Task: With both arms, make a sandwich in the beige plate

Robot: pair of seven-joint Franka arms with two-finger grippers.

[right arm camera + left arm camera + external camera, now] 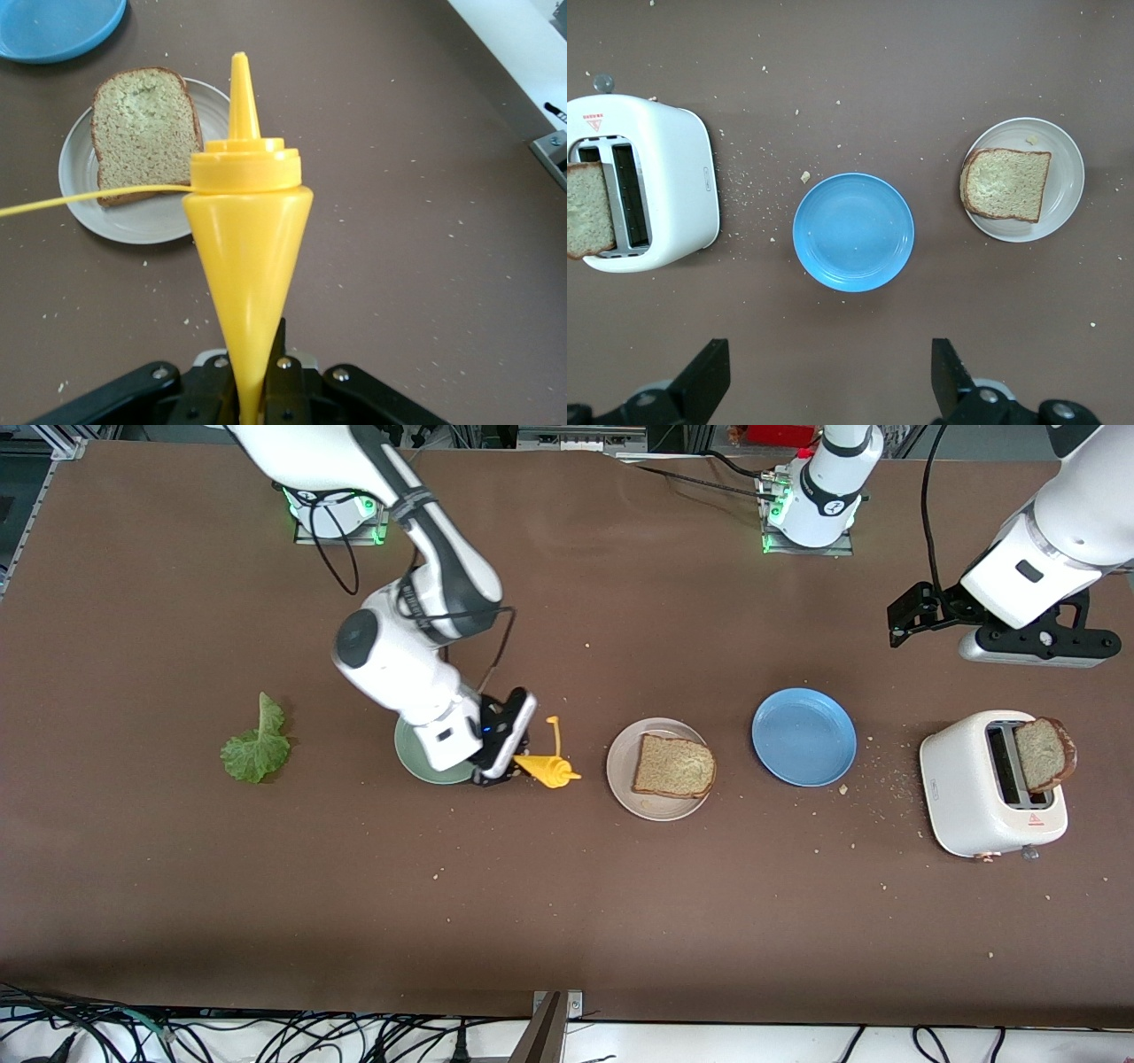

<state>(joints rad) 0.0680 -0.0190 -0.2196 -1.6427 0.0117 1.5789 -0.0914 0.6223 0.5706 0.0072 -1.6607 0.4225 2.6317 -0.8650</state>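
A brown table (567, 921), dusted with crumbs, is seen from above, and cables are strung along its edge nearest the front camera. Down the middle a row of things is laid out. At the right arm's end a lettuce leaf (256, 746) is spread flat, well apart from the rest. Next a green plate (416, 760) is half covered by the right arm. The right gripper (501, 771) is held well above that plate's rim, its fingers clenched on the narrow end of a yellow bottle (547, 767); the bottle is tipped on its side, nozzle pointed toward the beige plate, as the right wrist view (248, 257) makes plain. A thin yellow strap is seen trailing from its cap.

The beige plate (657, 769) is set near the table's centre, just beside the bottle, and one bread slice (674, 766) is laid flat on it. A blue plate (803, 736) is placed next to it, toward the left arm's end. Close to that end a white toaster (990, 784) is stood, and a second slice (1044, 754) is propped up out of one slot, leaning outward.

The left gripper (912, 615) is held high over the table near the toaster, waiting, its fingers (709, 376) released and spread wide with nothing between them.
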